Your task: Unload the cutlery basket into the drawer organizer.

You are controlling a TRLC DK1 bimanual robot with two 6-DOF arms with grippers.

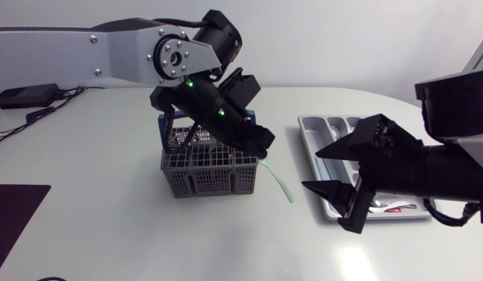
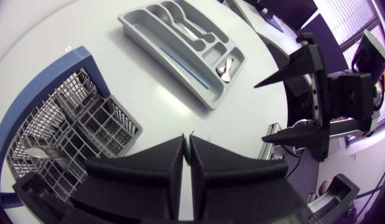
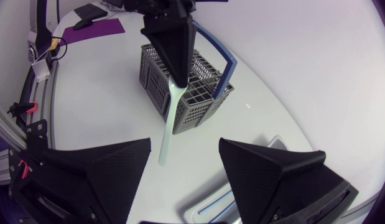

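The dark grey cutlery basket (image 1: 200, 168) with a blue handle stands mid-table. Just above its right side my left gripper (image 1: 263, 147) is shut on the upper end of a pale green utensil (image 1: 278, 181), which hangs slanting down beside the basket. In the right wrist view the same utensil (image 3: 170, 118) dangles from the left gripper (image 3: 173, 46) in front of the basket (image 3: 186, 93). My right gripper (image 1: 313, 170) stands open a short way right of the utensil, empty, over the near end of the grey drawer organizer (image 1: 313, 125). The left wrist view shows the organizer (image 2: 148, 37) holding spoons and a thin blue utensil.
A black device with cables (image 1: 26, 95) lies at the back left. A dark purple mat (image 1: 15, 204) covers the front left corner. A white utensil (image 1: 391, 208) lies in the organizer's near compartment, under my right arm.
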